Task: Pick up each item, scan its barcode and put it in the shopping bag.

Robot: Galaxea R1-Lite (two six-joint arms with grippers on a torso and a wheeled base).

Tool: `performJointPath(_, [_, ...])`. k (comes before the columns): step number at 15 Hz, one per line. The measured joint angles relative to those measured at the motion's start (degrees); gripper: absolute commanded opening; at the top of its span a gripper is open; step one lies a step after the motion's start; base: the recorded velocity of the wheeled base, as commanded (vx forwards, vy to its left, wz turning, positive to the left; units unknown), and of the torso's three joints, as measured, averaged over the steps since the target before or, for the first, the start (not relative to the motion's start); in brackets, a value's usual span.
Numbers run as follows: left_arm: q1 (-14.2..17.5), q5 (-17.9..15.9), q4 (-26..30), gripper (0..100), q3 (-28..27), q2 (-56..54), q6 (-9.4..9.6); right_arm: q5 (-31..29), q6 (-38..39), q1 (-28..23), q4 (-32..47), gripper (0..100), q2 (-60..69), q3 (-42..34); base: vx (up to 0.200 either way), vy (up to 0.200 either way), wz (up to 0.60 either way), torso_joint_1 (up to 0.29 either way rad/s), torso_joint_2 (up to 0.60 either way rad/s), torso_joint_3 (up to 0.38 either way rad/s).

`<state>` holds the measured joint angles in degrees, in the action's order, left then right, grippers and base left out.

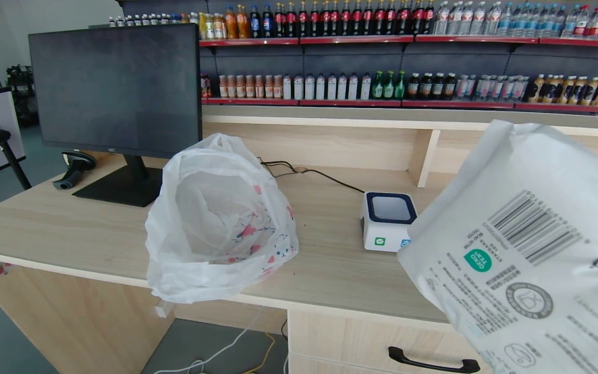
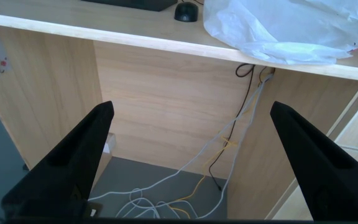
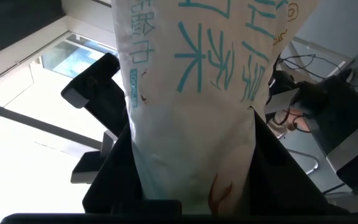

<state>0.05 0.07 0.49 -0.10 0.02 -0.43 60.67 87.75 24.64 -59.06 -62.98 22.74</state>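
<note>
A large white plastic package [image 1: 527,249] fills the right of the head view, held up close with its barcode [image 1: 535,226] facing me. My right gripper [image 3: 191,155] is shut on that package [image 3: 191,81], its dark fingers [image 3: 114,162] pressing both sides. The white barcode scanner [image 1: 387,221] sits on the counter just left of the package. The translucent shopping bag [image 1: 221,223] stands open at the counter's front, left of the scanner. My left gripper [image 2: 191,162] hangs open below the counter edge, under the bag [image 2: 291,28], with nothing between its fingers.
A dark monitor [image 1: 117,88] stands at the back left of the wooden counter [image 1: 330,259], with a handheld scanner [image 1: 73,169] beside it. A cable [image 1: 309,174] runs to the barcode scanner. Shelves of bottles [image 1: 413,57] line the wall behind. Cables [image 2: 185,186] hang under the counter.
</note>
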Motion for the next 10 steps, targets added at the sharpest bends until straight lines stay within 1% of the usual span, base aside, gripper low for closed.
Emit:
performJointPath(8, [0.02, 0.0, -0.02, 100, 0.0, 0.0, 0.02, 0.04, -0.07, 0.05, -0.13, 0, -0.59, -0.48, 0.0, 0.0, 0.0, 0.0, 0.0, 0.0])
performJointPath(10, [0.02, 0.0, 0.0, 100, 0.0, 0.0, 0.0, 0.04, -0.09, 0.05, -2.22, 0, -0.56, -1.1, 0.0, 0.0, 0.0, 0.0, 0.0, 0.0])
